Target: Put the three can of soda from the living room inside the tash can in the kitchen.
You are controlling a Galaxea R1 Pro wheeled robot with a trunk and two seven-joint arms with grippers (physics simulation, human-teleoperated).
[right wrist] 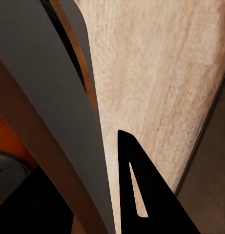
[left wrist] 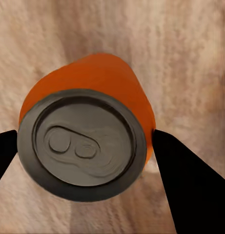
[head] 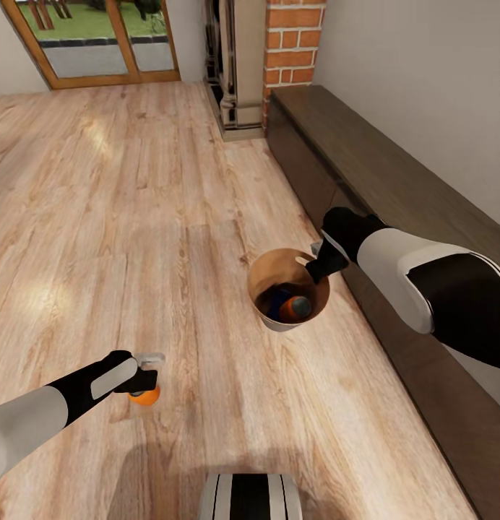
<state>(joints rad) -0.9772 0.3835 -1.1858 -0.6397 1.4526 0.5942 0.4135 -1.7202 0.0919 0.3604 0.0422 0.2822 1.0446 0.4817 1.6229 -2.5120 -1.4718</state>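
Head view: the robot stands on the light wood plank floor (head: 170, 217) of the living room, with a long dark low cabinet (head: 394, 188) running along the wall at the right and a red brick column (head: 293, 43) beyond its far end. The tash can (head: 268, 271) hangs clear of the floor, tilted, close beside the cabinet front; the right pincer (head: 316, 266) is pinched on its rim on the cabinet side. Inside the bin lie a dark blue can (head: 279, 302) and an orange can with a grey top (head: 299, 308), touching one another. At lower left, the left pincer (head: 143, 384) points down over a second orange can (head: 146, 396), which it holds off the floor, well apart from the bin. Left wrist view: that orange can (left wrist: 92, 126) is seen from above, grey lid with pull tab uppermost, held between the two black fingers (left wrist: 190, 185); one finger meets the can's side, the other lies at the lid's edge. Right wrist view: the bin's pale grey wall (right wrist: 39, 97) passes between the fingers (right wrist: 146, 195), one outside the wall and one in shadow inside; orange and a grey lid (right wrist: 10, 170) show within.
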